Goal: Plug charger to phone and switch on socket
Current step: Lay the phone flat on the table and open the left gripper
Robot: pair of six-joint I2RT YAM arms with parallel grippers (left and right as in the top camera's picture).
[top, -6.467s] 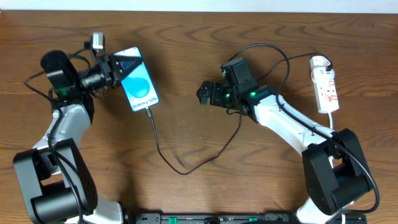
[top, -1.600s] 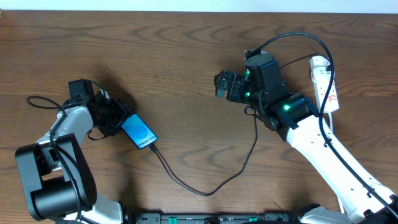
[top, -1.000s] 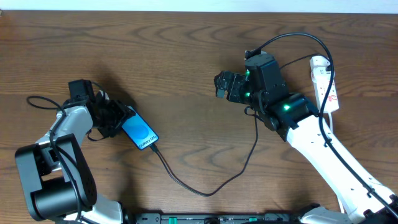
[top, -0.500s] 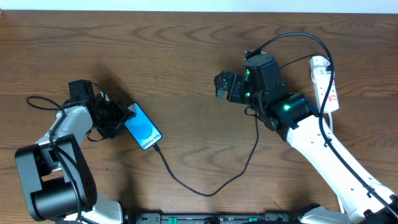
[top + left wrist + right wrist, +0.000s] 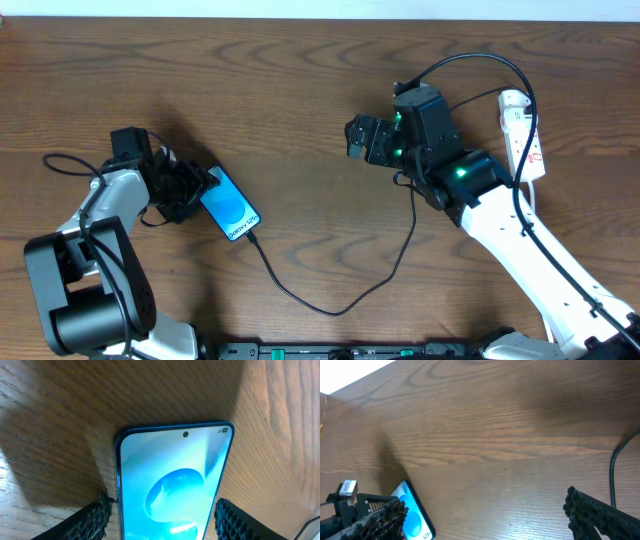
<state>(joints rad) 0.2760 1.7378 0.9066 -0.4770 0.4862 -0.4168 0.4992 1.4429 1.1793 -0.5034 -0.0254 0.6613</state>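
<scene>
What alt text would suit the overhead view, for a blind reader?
A blue-screened phone lies on a wooden table, a black charger cable running into its lower end, the left gripper at its upper end. The right gripper hovers mid-table; a white socket lies at right.

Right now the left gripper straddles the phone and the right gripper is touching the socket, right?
Not quite: the overhead view shows the right gripper well apart from the socket, over bare table. The left gripper does straddle the phone.
</scene>
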